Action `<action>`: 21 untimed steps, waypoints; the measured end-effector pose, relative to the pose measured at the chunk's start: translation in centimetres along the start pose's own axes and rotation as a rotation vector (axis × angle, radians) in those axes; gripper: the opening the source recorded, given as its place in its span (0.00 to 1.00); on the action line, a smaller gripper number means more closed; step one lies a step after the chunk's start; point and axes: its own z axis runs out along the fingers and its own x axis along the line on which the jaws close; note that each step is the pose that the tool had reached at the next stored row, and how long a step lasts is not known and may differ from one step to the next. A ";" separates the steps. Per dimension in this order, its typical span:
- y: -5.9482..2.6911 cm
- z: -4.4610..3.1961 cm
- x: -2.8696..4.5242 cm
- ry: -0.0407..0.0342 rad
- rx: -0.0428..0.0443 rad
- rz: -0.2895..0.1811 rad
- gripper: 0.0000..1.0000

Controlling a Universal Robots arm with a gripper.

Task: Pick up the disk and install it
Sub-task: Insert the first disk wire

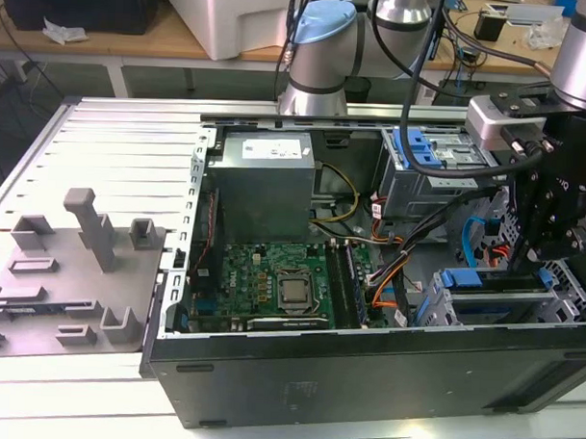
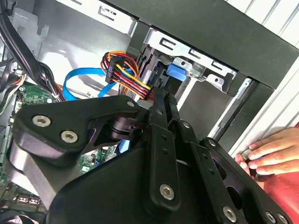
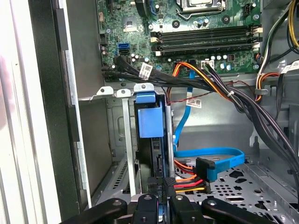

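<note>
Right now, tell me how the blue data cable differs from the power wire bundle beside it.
The blue data cable is one flat band in a single colour; the power wire bundle is several thin strands in orange, red and yellow. Both lie over the case's perforated floor.

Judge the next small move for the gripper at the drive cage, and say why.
Probably a short, slow push along the slot, seating the disk deeper in the drive cage. In the first wrist view its blue carrier stands between the cage rails, and the gripper sits in line behind it. A hand rests nearby in the second wrist view.
</note>
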 end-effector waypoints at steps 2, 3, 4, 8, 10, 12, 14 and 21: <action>-0.01 0.00 0.00 -0.0004 0.0000 0.000 0.16; -0.01 0.00 0.00 -0.0003 -0.0001 0.000 0.16; -0.02 0.00 0.00 -0.0003 -0.0001 0.000 0.16; -0.03 0.01 0.00 -0.0004 -0.0001 0.000 0.16; -0.09 0.02 -0.01 -0.0004 -0.0001 0.000 0.16; -0.10 0.02 -0.01 -0.0003 -0.0001 0.000 0.16; -0.11 0.02 -0.01 -0.0003 -0.0001 0.000 0.16; -0.12 0.01 -0.14 -0.0004 -0.0001 0.000 0.16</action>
